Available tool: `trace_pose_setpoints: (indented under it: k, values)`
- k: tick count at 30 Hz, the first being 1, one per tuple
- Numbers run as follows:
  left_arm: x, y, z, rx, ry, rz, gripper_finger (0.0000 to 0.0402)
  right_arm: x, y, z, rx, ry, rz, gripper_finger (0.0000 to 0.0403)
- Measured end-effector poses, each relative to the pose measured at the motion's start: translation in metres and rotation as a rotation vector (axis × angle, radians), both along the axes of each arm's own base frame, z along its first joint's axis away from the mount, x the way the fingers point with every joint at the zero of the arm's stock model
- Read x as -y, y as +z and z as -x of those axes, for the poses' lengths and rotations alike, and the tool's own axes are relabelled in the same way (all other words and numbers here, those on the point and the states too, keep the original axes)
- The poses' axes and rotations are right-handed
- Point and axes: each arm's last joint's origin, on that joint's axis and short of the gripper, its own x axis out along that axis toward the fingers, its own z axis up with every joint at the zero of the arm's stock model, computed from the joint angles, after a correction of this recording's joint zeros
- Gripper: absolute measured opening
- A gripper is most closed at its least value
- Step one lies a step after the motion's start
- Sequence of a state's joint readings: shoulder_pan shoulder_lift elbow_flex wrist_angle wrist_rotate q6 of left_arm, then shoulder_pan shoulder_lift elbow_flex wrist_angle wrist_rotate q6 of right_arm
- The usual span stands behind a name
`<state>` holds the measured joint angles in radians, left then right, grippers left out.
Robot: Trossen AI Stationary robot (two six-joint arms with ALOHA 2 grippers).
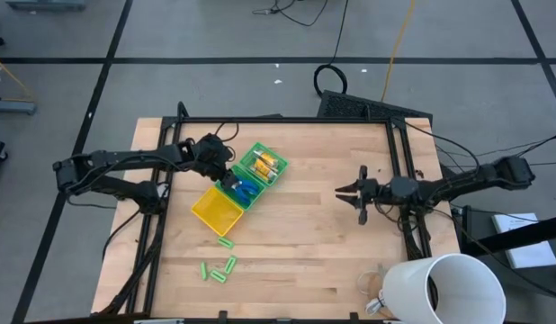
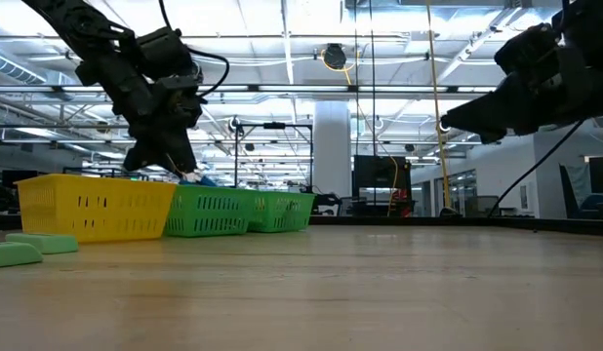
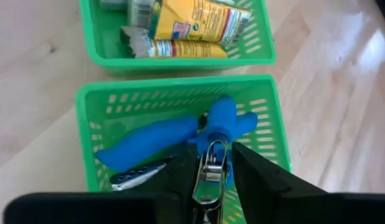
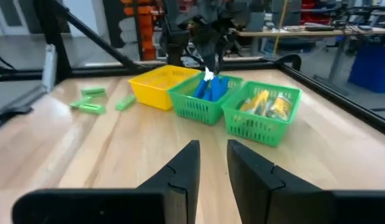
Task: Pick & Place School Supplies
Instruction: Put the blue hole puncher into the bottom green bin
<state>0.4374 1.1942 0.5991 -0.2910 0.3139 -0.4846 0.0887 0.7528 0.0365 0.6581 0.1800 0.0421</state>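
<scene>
Blue-handled scissor tools [image 3: 180,134] lie in the middle green basket [image 3: 267,124] directly under the left gripper [image 3: 211,180], whose fingers straddle one metal blade, slightly parted; only the left wrist view shows this. Just beyond it, two yellow-orange pieces [image 3: 199,22]. Overhead, four light-green sticks [image 1: 219,267] lie near it. Right gripper [image 4: 211,165] waits well apart, slightly parted, empty.

Pale smooth wooden table [image 1: 314,234], perforated plastic baskets [image 3: 255,99], glossy blue-handled tools [image 3: 155,140]

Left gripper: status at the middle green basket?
Left gripper over middle green basket, metal tip of blue scissors between fingers. Right gripper idle mid-table. Nothing blocking.
</scene>
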Motion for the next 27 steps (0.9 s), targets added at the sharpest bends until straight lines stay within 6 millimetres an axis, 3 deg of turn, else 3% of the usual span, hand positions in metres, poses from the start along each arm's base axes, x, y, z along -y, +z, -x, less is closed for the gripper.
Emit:
trace_pose_setpoints:
  k: [14,27]
  values:
    - [-0.001,0.0,0.0,0.003,0.0,-0.019,0.0161,0.006,0.001,0.0,0.025,0.021,-0.035,0.0003]
    - [-0.004,0.012,-0.005,0.037,-0.029,-0.056,0.018,0.006,-0.002,0.0,-0.024,0.029,0.084,0.0004]
